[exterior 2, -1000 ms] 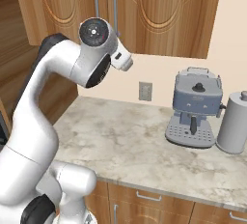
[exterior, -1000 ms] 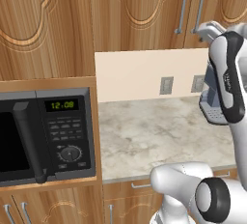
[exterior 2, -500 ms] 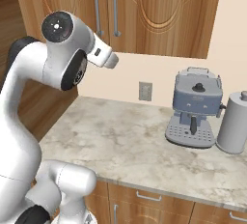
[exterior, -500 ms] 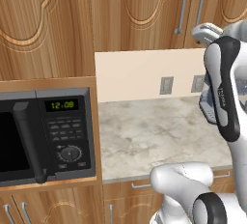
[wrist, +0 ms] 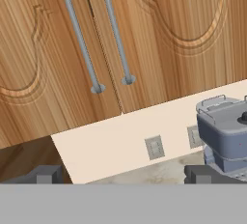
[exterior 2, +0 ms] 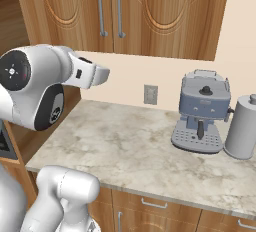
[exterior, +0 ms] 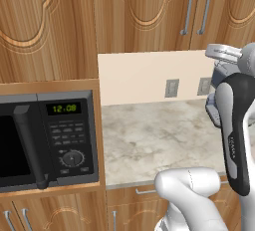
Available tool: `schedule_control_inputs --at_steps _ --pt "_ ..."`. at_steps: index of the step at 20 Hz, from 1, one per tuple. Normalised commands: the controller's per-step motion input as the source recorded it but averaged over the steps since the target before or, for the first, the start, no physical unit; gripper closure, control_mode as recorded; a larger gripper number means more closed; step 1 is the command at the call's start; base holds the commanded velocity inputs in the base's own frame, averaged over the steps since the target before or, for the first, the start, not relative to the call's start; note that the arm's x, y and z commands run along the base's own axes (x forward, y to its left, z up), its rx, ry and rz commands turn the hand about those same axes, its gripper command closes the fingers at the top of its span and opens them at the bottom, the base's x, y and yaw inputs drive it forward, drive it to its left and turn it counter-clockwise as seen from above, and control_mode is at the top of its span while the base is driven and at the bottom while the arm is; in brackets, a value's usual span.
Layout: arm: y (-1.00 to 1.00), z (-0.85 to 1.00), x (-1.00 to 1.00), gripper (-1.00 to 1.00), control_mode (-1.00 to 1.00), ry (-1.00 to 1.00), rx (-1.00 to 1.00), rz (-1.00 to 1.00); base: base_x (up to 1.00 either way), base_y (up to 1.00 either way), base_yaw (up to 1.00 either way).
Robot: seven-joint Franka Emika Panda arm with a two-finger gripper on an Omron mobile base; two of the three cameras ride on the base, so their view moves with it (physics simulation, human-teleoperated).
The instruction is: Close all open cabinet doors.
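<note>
Reading 12:08 on the microwave [exterior: 50, 138]; jaws [wrist: 123, 174] spread wide, facing cabinet doors [wrist: 144, 39].

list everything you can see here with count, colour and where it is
cabinet doors: several, medium-brown wood with silver bar handles, above the counter
microwave: one, black, built in left of the counter
counter: one, beige marble
wall outlets: two, grey, on the cream backsplash
coffee machine: one, blue-grey, at the back of the counter
canister: one, silver, right of the coffee machine
lower doors: brown wood, under the counter
tool: one, dark fingertips set apart, raised toward the upper doors
</note>
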Motion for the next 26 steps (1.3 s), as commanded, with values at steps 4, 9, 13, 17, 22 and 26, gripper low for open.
schedule_control_inputs --at_steps 4,9,13,17,22,26 --pt "0.17 0.26 -0.74 -1.0 -1.0 0.0 -0.1 0.0 0.0 0.0 0.0" --pt "0.14 0.17 -0.62 -1.0 -1.0 0.05 -0.08 0.0 0.0 0.0 0.0" --pt "0.22 0.16 -0.42 -1.0 -1.0 0.14 -0.12 0.0 0.0 0.0 0.0" --pt "0.32 0.17 -0.18 -1.0 -1.0 0.19 -0.12 0.0 0.0 0.0 0.0" --pt "0.09 0.0 -0.11 -1.0 -1.0 0.03 -0.03 0.01 0.0 0.0 0.0" --pt "0.08 0.0 -0.12 -1.0 -1.0 0.0 0.0 0.02 0.0 0.0 0.0"
